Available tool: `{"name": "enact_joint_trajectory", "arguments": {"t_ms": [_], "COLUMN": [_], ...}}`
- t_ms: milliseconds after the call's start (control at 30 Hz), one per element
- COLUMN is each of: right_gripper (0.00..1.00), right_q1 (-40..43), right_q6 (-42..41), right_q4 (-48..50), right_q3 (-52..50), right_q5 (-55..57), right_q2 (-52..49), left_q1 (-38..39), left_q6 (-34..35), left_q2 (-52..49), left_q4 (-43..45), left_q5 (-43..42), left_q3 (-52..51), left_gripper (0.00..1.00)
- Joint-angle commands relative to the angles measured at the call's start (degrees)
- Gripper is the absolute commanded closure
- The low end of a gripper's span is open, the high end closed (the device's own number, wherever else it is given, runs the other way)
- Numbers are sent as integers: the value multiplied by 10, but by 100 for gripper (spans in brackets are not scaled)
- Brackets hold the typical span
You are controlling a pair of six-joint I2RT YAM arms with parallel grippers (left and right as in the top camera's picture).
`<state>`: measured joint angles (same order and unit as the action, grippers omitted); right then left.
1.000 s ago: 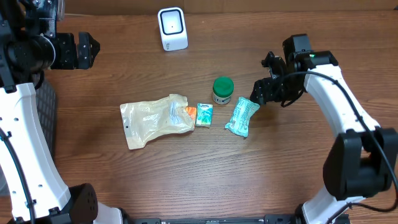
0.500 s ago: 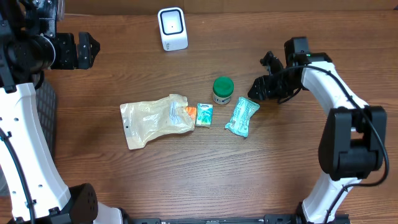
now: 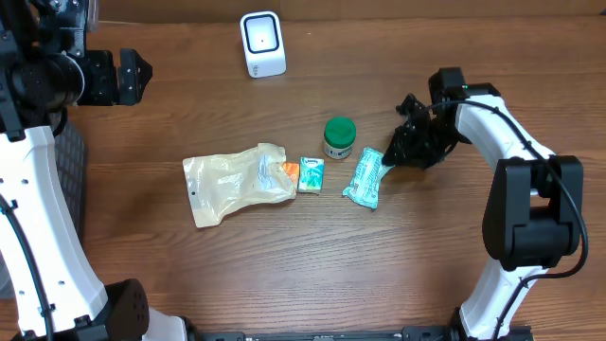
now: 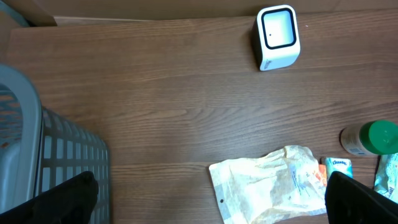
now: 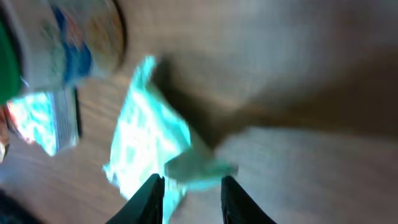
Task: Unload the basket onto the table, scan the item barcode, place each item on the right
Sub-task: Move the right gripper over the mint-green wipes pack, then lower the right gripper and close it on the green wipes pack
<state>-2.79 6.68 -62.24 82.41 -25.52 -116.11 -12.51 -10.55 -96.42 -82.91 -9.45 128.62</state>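
The white barcode scanner (image 3: 262, 44) (image 4: 278, 37) stands at the table's far edge. A teal packet (image 3: 368, 178) (image 5: 149, 143) lies flat right of centre. My right gripper (image 3: 390, 156) (image 5: 189, 186) is low at the packet's upper right end. Its fingers stand narrowly apart, with the packet's end between them. The blur hides whether either finger touches the packet. My left gripper (image 3: 128, 78) (image 4: 211, 194) hangs wide open high at the far left, holding nothing.
A green-lidded jar (image 3: 339, 137) (image 5: 62, 37) stands just left of the packet. A small tissue pack (image 3: 311, 175) and a crumpled clear bag (image 3: 237, 182) (image 4: 267, 186) lie further left. A grey basket (image 4: 37, 155) sits at the left edge.
My right gripper has dropped onto the packet's upper end and its fingers have narrowed around it. The packet has barely shifted. The left arm is still.
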Motion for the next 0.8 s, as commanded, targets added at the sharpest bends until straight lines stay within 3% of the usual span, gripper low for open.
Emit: {"name": "enact_joint_trajectory", "arguments": {"t_ms": [0,233,400,600,767], "right_gripper": [72,72,76,96,96], "right_q1": [-3,-14,-14,-13,-26], "right_q6": [-23,-22,-33,-101,-114], "right_q4": [-35,-115,-56,62,120], "right_q3": [-6,-6,11,37,31], "right_q5": [-7,3,24,45,55], "right_q2": [3,3,5,5,3], "left_q1": [-1,-1,-1,-1,-1], "left_q6": [-8,-8,-8,-8,-8], "left_q2": [4,4,4,4,4], "left_q4": [1,1,1,1,1], "left_q5": [-7,-7,-7,-7,-7], "left_q3": [0,0,0,0,0], "left_gripper": [0,0,0,0,0]}}
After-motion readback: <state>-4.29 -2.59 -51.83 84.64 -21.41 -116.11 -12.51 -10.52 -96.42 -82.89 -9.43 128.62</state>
